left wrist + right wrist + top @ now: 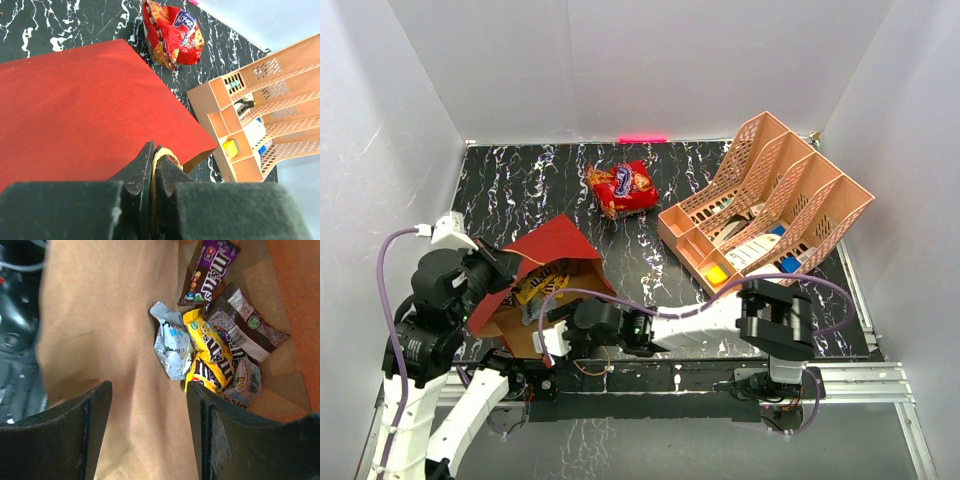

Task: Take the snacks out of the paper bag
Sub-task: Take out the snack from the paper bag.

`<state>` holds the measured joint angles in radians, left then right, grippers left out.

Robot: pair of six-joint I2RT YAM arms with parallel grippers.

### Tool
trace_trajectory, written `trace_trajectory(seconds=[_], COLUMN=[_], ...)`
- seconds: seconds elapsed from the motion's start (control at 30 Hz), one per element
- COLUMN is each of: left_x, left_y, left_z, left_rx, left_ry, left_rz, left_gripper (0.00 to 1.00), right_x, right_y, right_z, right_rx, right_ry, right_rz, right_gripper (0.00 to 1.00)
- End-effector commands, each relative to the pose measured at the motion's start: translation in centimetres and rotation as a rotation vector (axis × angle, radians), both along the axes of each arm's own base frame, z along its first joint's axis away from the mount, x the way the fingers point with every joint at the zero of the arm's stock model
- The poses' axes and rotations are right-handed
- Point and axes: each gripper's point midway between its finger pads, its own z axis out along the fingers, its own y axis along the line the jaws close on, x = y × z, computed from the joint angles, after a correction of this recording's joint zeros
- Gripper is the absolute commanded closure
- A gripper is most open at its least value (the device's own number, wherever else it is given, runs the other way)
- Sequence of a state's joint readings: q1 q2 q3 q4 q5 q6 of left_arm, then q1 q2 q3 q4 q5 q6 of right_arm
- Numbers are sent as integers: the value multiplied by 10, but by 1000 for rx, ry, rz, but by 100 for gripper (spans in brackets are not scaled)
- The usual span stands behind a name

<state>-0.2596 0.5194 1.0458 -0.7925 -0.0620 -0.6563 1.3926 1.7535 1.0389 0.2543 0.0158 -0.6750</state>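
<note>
Red paper bag (552, 243) lies on its side at the near-left part of the bench (510, 185), red face up, mouth toward the near edge. Robot's left hand (153, 150) is clenched on a tan strip at the bag's rim; handle or edge, can't tell which. Its right hand (150, 390) reaches across from the right into the mouth, fingers spread with nothing between them and kraft lining below.

Small candy packets (210, 357) are heaped just ahead of it, all inside the bag. Purple lies deepest, yellow in the middle, brown beside it, and a crumpled pale one touches the yellow.

Red-orange chip bag (620, 187) is out on bare bench near the middle of the far edge, well apart from the paper bag.

Peach organizer (790, 170) fills the far-right corner, its slots holding cards and a small yellow block (716, 273). The right forearm runs along the near edge, between organizer and bag mouth.
</note>
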Motion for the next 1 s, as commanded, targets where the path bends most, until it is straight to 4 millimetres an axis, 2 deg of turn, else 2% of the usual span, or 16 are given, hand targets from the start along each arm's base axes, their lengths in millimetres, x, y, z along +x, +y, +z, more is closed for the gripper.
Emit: trace_trajectory(seconds=[0.0,0.2,0.4,0.57,0.77,0.9,0.97], left_x=[4,4,4,3,2,2,4], left_y=[-10,-14,-17,-17,-14,-11,-9], left_z=[14,20,19,23,25,19,15], left_rx=[-11,-24,-35,-37,-33,-29,-23], left_ry=[-26,-40,-26,-32,-37,-19,-9], left_rz=[-53,-70,-82,-83,-74,-50,-38], left_gripper=[100,100,100,100,100,100,100], right_x=[25,43,59,85,98,93,91], right_y=[40,61,76,85,81,76,70], right_z=[30,-3,-22,-36,-44,-31,-20], right_rx=[100,63,68,74,84,82,87], right_ry=[-153,-161,-138,-123,-61,-11,19], right_rz=[82,83,68,-17,-57,-63,-79], right_gripper=[37,37,37,42,60,83,91])
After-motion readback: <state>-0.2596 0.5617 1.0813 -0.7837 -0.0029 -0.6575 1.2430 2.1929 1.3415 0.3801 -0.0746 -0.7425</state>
